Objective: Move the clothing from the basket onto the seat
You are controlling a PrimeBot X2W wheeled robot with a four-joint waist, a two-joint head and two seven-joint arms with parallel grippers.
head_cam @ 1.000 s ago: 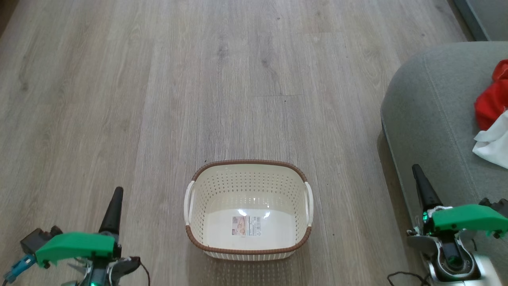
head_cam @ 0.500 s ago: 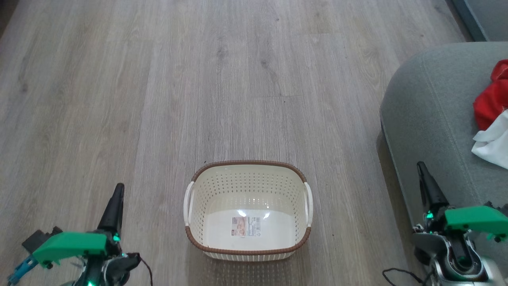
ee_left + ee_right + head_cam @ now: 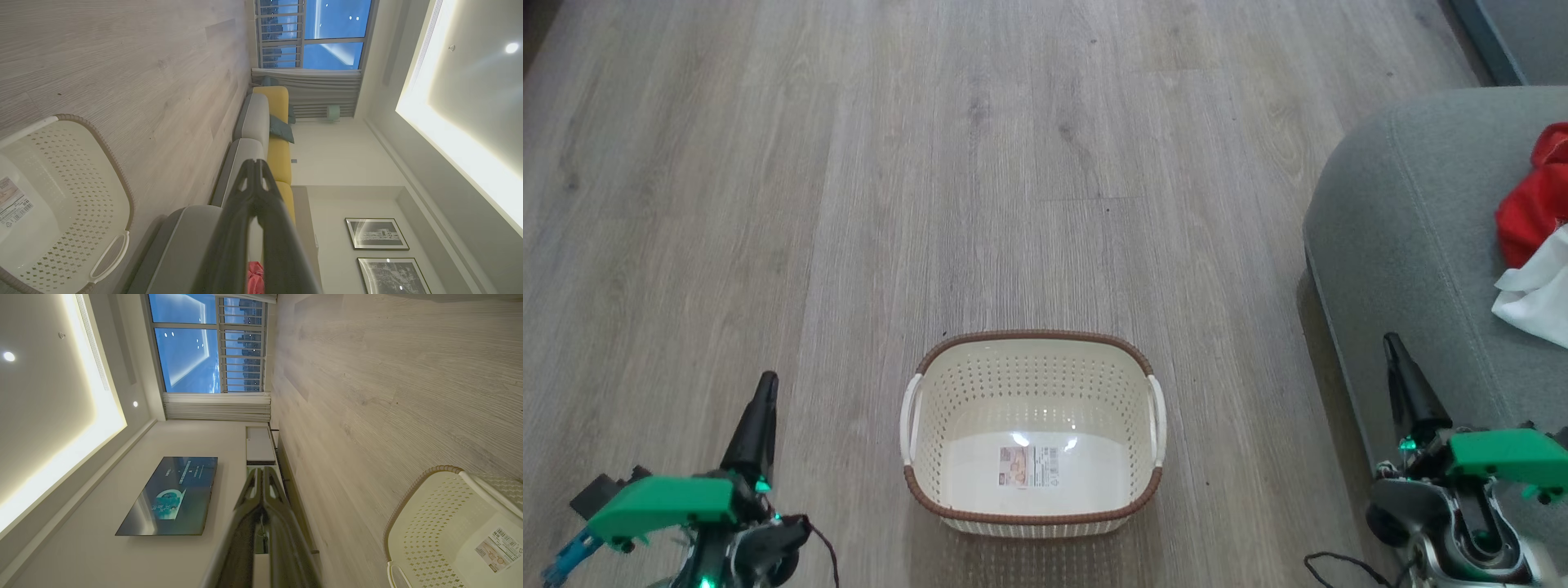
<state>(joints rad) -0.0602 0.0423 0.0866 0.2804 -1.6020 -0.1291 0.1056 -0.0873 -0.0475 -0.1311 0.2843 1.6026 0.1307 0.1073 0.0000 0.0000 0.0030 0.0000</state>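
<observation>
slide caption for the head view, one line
Empty basket on the wood floor; red and white clothing lies on the grey-green seat.

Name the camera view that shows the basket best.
The head view: the whole basket shows, with rim, both handles and sticker. Each wrist view catches part of it, cut off by the frame's edge.

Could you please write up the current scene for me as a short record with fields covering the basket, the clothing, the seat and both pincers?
basket: on the wooden floor, holding nothing but the sticker on its bottom
seat: to the robot's right of the basket, apart from it
clothing: red and white garments lying together on the seat
left pincer: shut, empty, left of the basket
right pincer: shut, empty, by the seat's edge
task status: looks complete
</observation>
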